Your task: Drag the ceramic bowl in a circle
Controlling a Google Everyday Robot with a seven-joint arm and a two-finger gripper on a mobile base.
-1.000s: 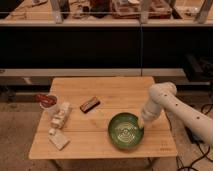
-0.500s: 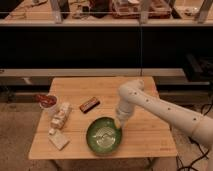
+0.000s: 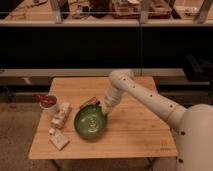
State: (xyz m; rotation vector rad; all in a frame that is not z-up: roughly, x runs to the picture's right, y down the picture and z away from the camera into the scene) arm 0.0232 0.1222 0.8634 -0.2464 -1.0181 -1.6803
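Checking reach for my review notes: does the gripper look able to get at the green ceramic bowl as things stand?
Probably yes. The gripper sits at the upper-right rim of the ceramic bowl, with nothing between them; the brown bar lies close by but off to the side.

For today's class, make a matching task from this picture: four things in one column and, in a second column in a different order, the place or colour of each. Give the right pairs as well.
Column A
1. ceramic bowl
2. gripper
3. white cup
4. flat pale packet

Column B
a. near the front left corner of the table
b. at the bowl's upper right rim
c. on the left side of the table, with red contents
d. glossy green, near the middle of the table

Pairs: 1-d, 2-b, 3-c, 4-a
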